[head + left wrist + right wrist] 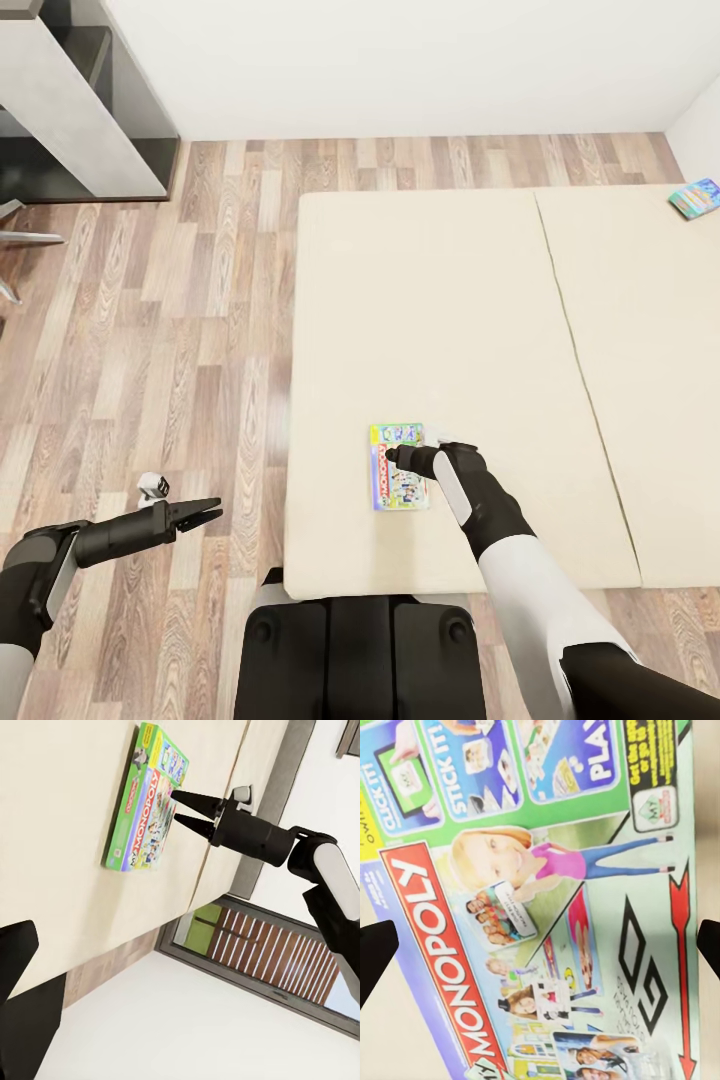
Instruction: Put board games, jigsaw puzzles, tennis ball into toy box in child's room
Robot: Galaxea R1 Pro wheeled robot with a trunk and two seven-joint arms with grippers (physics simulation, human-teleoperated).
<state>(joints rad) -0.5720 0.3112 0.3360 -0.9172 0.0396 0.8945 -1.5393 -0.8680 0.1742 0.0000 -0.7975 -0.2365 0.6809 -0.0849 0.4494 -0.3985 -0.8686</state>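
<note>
Both my right fingers (376,952) stand spread wide with nothing between them, poised just above the Monopoly box (398,466) and wider apart than its printed lid. My right gripper (400,456) hangs over the box, which lies flat on the bed (450,300) near its front edge, close to the corner by the floor (180,350). My left gripper (205,515) is off to the side over the planks, its tips slightly parted and holding nothing. I judge the box to be light, stiff cardboard with a glossy, slippery lid, so a pinch on the flat face won't do; I'd take it across its narrow width, one finger on each long edge. The soft mattress may let the tips press down beside the edges. A second game box (695,197) lies well apart at the bed's far right. Open mattress surrounds the near box, and the floor to my left is free for turning away.
</note>
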